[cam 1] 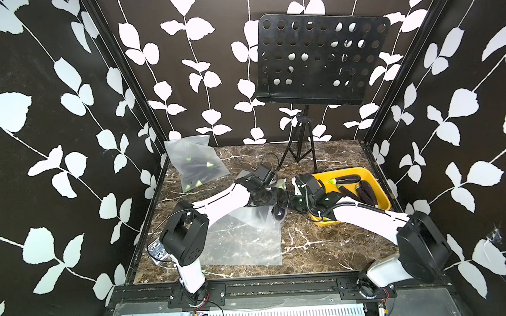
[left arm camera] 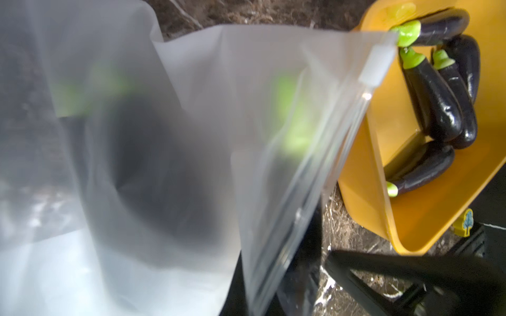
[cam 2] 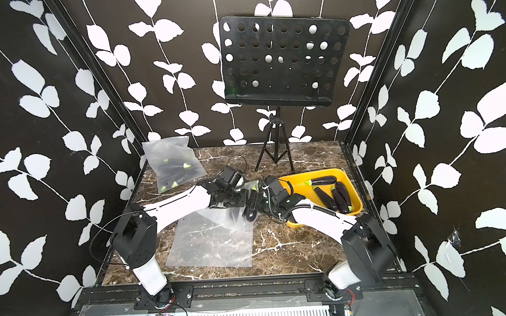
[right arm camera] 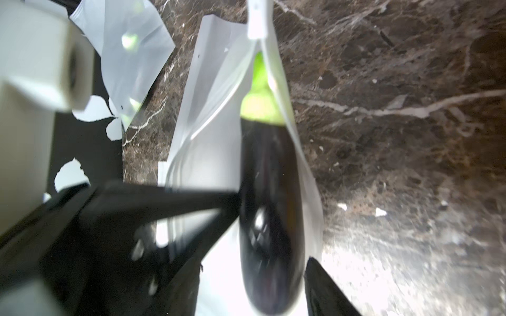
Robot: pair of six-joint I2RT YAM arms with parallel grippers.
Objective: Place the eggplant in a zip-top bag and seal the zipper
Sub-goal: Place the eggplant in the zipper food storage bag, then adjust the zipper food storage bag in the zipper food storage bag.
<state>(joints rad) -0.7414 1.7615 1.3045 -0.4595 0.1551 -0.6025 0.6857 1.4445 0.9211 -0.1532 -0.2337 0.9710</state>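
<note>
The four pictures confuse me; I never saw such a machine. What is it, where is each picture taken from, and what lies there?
This is a robot with two arms, each ending in a claw. Two pictures look down from a camera above; two come from wrist cameras. On the marble table are a yellow bin of eggplants, a flat empty bag, filled bags and a music stand. The left claw holds a zip-top bag open; an eggplant sits partly inside, between the fingers of the right claw.
</note>
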